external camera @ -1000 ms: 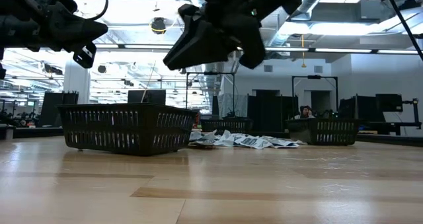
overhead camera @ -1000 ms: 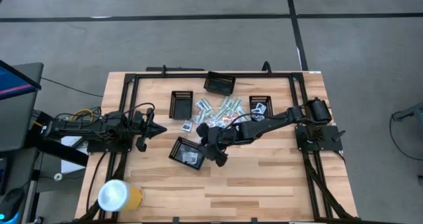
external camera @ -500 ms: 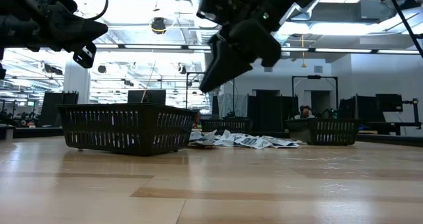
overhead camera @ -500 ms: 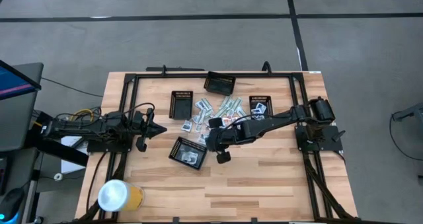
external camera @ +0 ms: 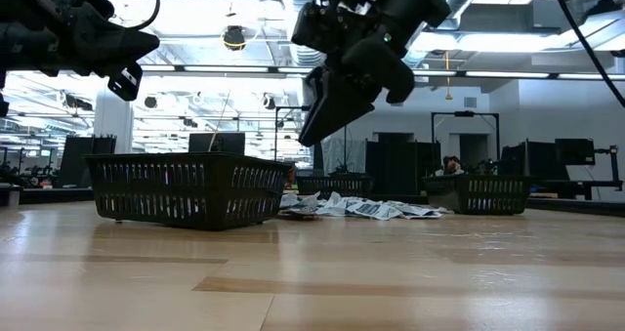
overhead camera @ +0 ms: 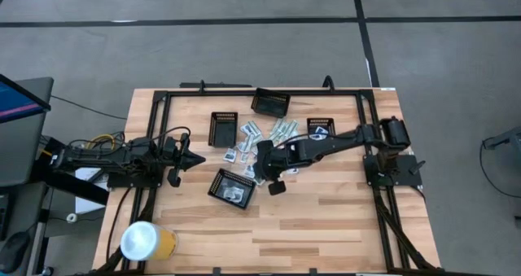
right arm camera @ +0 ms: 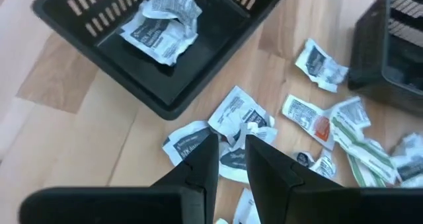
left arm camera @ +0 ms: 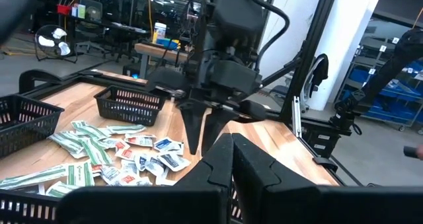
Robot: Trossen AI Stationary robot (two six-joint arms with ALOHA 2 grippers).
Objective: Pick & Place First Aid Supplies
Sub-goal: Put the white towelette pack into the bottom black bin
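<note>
Pale wood-plank tabletop [overhead camera: 326, 219], framed by a black rail, with a broad bare stretch on the side of the nearest black mesh tray [overhead camera: 231, 188] away from the packet pile. That tray, rectangular with slotted walls, sits tilted and holds crumpled white sachets [right arm camera: 160, 22]. First aid supplies [overhead camera: 264, 138] lie loose just beyond it: flat, squarish white packets with blue or red marks and slim pale green-white strips, spread between three further mesh trays [overhead camera: 271, 103]. Right gripper [overhead camera: 262, 172] hangs above the pile's near edge, beside the tray's corner; its dark, wedge-shaped fingers [right arm camera: 198, 159] stand slightly apart with nothing between them. Left gripper [overhead camera: 195, 159] waits well to the tray's other side, raised off the wood, fingers pressed together and empty. A yellow cup with a white lid [overhead camera: 147, 241] stands near the tabletop's corner.
</note>
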